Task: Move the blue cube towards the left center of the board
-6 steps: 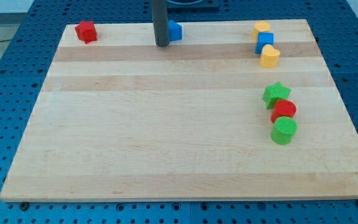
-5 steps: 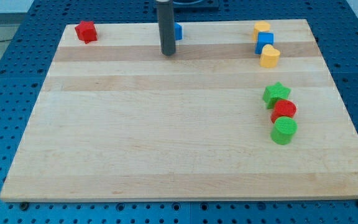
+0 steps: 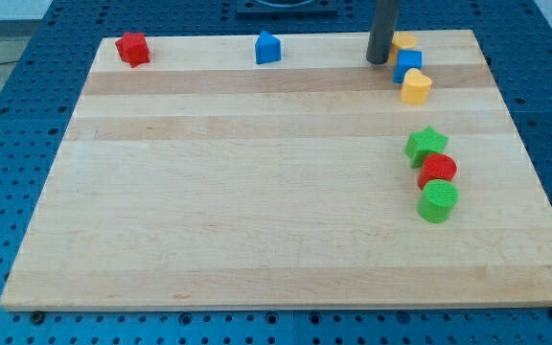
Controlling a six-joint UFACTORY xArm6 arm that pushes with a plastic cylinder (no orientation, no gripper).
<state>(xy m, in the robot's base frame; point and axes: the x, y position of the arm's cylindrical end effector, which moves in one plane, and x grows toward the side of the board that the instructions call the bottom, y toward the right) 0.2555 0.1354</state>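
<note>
The blue cube sits near the view's top right of the wooden board, between two yellow blocks: one just above it and one just below it. My tip is close to the blue cube's left side, beside the upper yellow block. I cannot tell whether it touches either. A second blue block, with a peaked top, stands at the top centre, well to the left of my tip.
A red block sits at the board's top left corner. At the right, a green star, a red cylinder and a green cylinder form a touching column.
My tip has moved from beside the peaked blue block at top centre to the right, to a spot just left of the blue cube. No block has moved.
</note>
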